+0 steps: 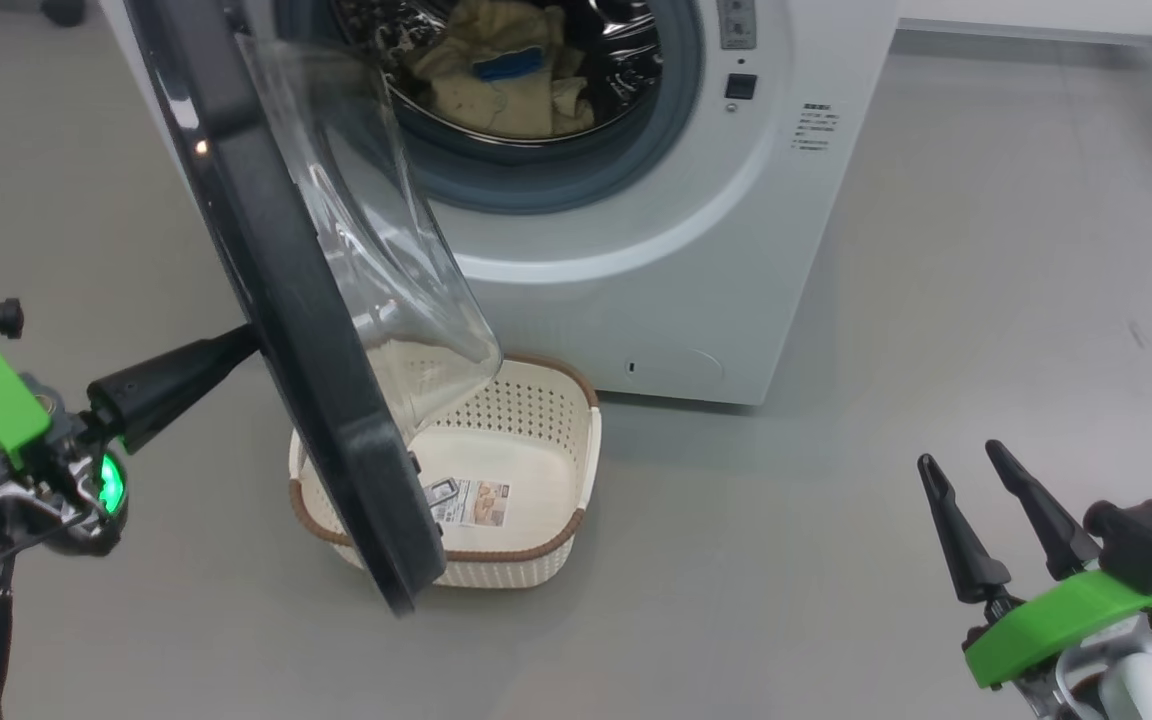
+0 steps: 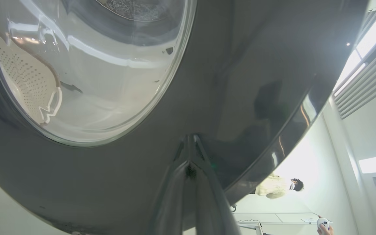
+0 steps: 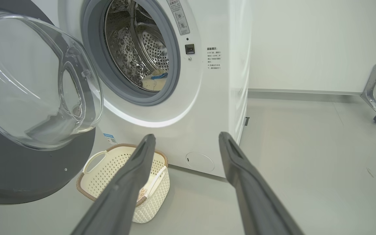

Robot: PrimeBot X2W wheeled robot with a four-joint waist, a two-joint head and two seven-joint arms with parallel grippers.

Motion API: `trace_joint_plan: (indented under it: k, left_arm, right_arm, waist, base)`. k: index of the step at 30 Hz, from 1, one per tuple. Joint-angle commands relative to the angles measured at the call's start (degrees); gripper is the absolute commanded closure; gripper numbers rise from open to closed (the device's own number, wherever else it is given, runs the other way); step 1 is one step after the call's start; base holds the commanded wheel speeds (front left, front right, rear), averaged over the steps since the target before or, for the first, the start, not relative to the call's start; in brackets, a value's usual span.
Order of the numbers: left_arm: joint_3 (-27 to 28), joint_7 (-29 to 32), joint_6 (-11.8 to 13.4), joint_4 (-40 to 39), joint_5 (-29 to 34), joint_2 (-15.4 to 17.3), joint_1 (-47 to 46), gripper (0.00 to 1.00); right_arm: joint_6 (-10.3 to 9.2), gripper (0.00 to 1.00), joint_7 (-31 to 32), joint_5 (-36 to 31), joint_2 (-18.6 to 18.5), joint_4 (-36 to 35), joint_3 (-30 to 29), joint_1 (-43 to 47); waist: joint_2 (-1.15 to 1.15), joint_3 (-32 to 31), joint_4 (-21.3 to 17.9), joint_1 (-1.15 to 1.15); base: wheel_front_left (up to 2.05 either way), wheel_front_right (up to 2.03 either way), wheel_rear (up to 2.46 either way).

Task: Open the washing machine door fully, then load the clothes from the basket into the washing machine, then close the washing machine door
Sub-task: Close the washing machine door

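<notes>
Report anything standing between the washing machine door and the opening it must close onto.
Nothing visible does. The clothes lie inside the drum behind the grey seal, the basket sits on the floor below the washing machine door, and the left end effector touches the door's outer face.

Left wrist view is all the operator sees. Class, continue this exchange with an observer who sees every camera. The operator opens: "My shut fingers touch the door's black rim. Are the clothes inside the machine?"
Observer: Yes, the clothes lie inside the washing machine, behind the grey seal.
Operator: Is anything left in the basket?
Observer: No garments that I can see; the basket holds its label.
Operator: And the other arm?
Observer: The right gripper is open and holds nothing, above the floor, apart from machine and basket.
</notes>
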Motion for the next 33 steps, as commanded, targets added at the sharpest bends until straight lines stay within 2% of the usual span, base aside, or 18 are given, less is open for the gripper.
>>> trace_joint_plan:
  k: [1,9,18,33]
  left_arm:
    - [1.92,-0.25,-0.24,-2.67,0.47,1.41,-1.90,1.00]
    - [2.45,-2.47,-1.99,-1.97,2.02,1.04,-1.59,1.00]
    - [2.50,-3.92,-3.69,-0.20,2.67,0.11,-2.78,1.00]
    - [1.20,-7.58,-7.22,5.59,5.20,-2.23,-8.04,1.00]
  right_arm:
    - [0.57,0.00,-0.37,-0.59,-0.79,-1.64,0.59,-0.53]
    - [0.57,0.00,-0.37,-0.65,-0.61,-1.92,0.40,-0.58]
    - [0.57,0.00,-0.37,-0.75,-0.17,-2.14,0.43,-1.40]
    - [0.57,0.00,-0.37,-0.91,0.32,-2.34,0.25,-2.39]
  waist:
    - [0.00,-0.52,-2.72,0.00]
    - [0.00,0.26,-9.84,0.00]
    - [0.00,1.76,-15.42,0.00]
    - [0.00,3.00,-17.36,0.00]
  base:
    - [0.00,0.00,0.00]
    - [0.00,0.00,0.00]
    - [0.00,0.00,0.00]
    - [0.00,0.00,0.00]
